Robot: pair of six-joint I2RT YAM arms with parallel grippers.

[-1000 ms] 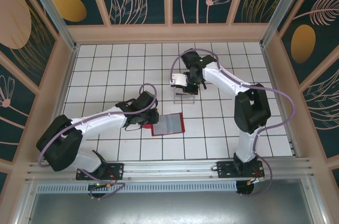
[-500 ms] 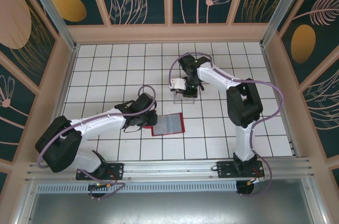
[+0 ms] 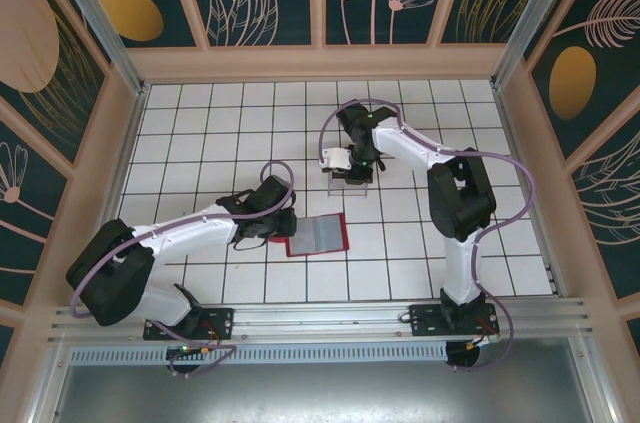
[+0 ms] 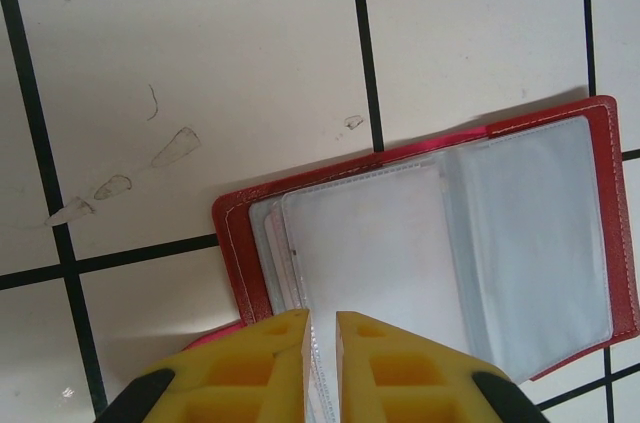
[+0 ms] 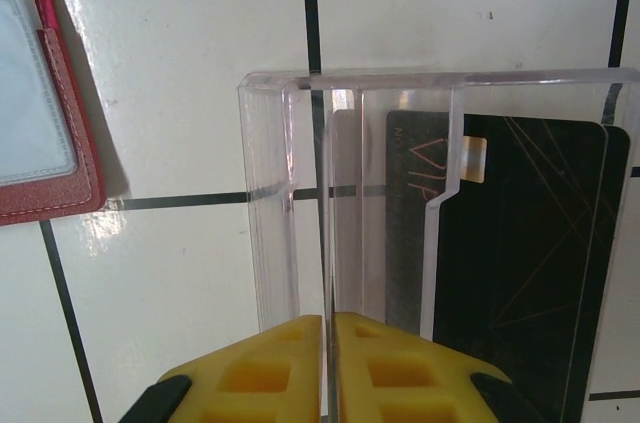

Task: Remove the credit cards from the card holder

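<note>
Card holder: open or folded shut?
Open. The card holder lies spread flat on the tiled table, red covers apart, clear sleeves facing up.

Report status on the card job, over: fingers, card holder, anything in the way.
Left fingers slightly apart and empty over the open card holder. Right fingers near shut at the clear box. Black card in box. Path clear.

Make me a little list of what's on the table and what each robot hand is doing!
card holder: red, lying open on the table
left gripper: over the card holder, fingers slightly apart, empty
clear box: beside the card holder, not touching
black card: inside the clear box
right gripper: over the clear box, fingers nearly together, grip unclear
</note>
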